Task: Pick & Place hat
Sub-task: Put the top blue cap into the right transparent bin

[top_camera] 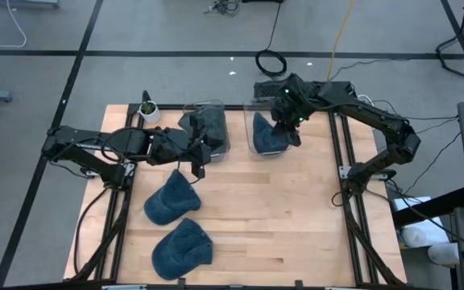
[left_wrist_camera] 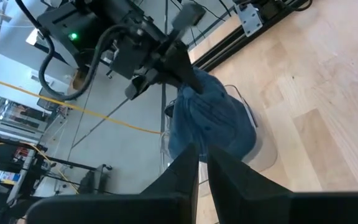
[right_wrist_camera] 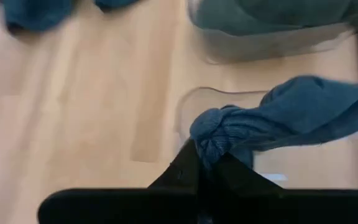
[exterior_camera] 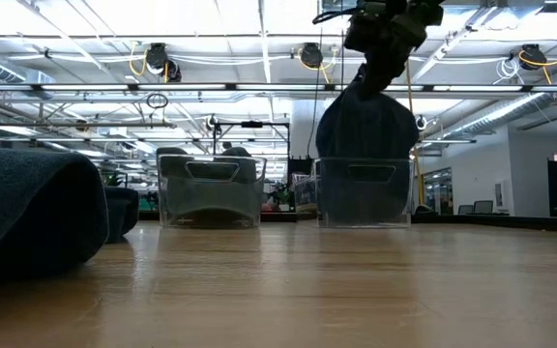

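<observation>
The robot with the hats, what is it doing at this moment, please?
The right gripper is shut on a blue hat and holds it over the right bin, partly inside. The left bin already holds a hat. The left gripper is nearly closed and empty near that bin. Two more hats lie on the table.

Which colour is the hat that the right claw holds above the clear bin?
Blue: the hat in the right claw shows best in the right wrist view.
</observation>
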